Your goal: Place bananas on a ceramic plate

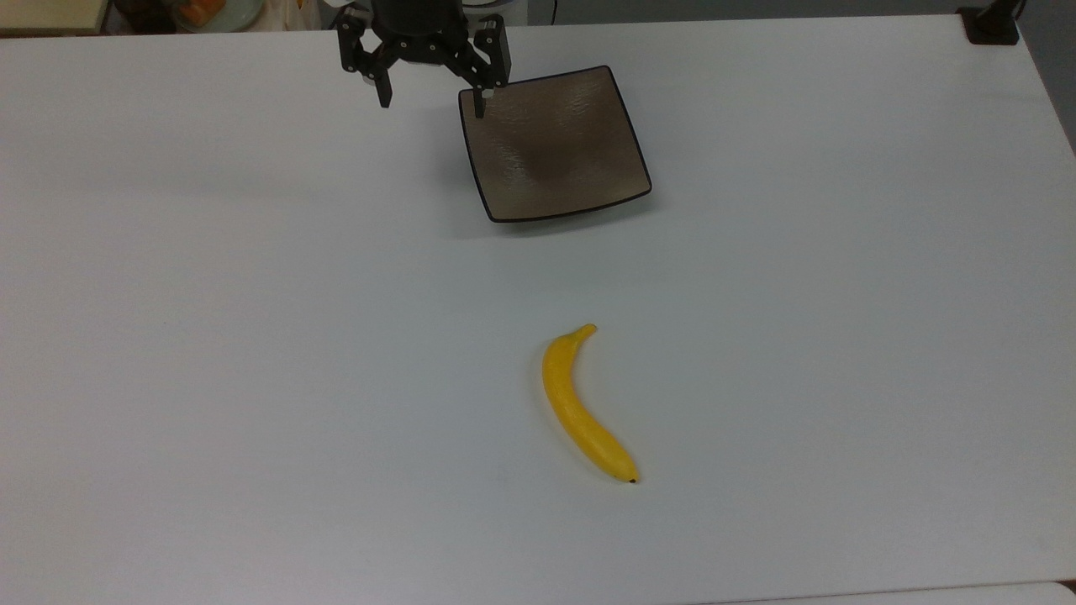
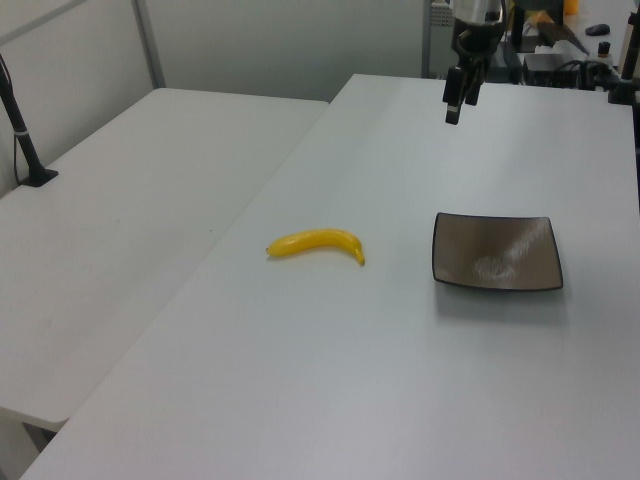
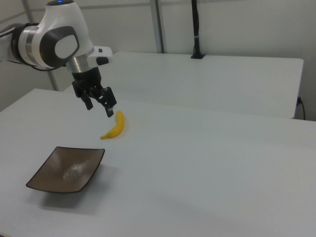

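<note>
The banana [image 1: 583, 405] lies flat on the white table [image 1: 252, 336], near the front in the top view and well apart from the plate. Farther back sits the square brown plate [image 1: 555, 143], with nothing on it. Farthest back, the gripper [image 1: 430, 101] hangs in the air, fingers spread wide and holding nothing. Picking up, carrying and putting down are all left to do.

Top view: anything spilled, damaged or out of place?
Nothing stands out. The yellow curved banana lies intact on the white table, apart from the square brown-grey ceramic plate, which sits flat and bare. The open gripper hangs beside the plate's far corner.
</note>
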### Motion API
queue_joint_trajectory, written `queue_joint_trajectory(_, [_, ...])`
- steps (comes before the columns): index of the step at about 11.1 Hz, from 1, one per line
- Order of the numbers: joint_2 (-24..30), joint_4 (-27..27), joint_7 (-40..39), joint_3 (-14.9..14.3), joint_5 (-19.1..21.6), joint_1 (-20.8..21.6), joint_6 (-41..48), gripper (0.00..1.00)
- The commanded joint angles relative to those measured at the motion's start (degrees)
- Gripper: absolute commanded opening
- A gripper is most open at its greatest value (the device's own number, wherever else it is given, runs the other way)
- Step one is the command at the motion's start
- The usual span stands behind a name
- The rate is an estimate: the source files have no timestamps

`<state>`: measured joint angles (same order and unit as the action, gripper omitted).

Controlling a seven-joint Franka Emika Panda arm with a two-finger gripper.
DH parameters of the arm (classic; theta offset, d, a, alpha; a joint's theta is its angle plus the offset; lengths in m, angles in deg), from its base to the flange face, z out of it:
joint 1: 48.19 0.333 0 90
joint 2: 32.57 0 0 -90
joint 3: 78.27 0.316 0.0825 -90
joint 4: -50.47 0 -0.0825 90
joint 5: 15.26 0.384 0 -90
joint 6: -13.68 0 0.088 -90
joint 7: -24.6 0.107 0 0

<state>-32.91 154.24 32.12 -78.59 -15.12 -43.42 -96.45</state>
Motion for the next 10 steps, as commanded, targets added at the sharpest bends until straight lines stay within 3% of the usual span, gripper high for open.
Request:
queue_joint_trajectory(1, [1.83,1.97,-0.22,-0.65,-0.76,0.77,0.45,1.0])
queue_joint_trajectory(5, [0.96,1.62,-0.13,-0.48,-0.58,1.12,-1.04,1.0])
queue_joint_trajectory(10, [-2.65,1.61,0.13,0.75,-0.32,1.56,-15.52,1.0])
